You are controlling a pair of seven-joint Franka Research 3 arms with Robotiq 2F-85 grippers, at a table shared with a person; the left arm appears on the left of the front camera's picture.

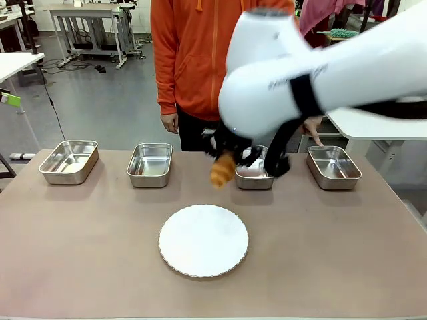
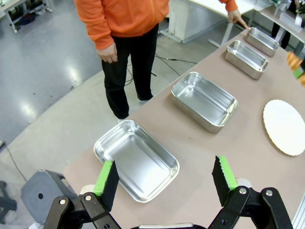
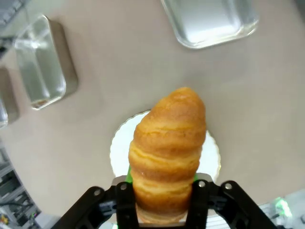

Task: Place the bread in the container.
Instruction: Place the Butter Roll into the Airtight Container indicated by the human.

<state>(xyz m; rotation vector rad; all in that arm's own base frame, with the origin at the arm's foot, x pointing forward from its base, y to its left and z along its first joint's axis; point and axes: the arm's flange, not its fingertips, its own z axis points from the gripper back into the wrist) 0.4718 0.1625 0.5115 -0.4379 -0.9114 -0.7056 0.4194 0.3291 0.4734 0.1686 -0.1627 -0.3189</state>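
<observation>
Front view: the right gripper (image 1: 225, 157) pinches the one golden-brown ridged croissant (image 1: 223, 171). It is held above the tabletop's far edge, between the second and third of four shallow rectangular stainless-steel trays (image 1: 149, 181). One round white scalloped plate (image 1: 203, 241) sits mid-table.

Left wrist view: the left gripper (image 2: 165, 181) hangs spread and empty by the left-end tray.

Right wrist view: the croissant is clamped, with the plate behind it.

Pickup looks done; placing is left.

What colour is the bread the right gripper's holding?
Golden-brown with a ridged crust; the bread shows best in the right wrist view.
</observation>
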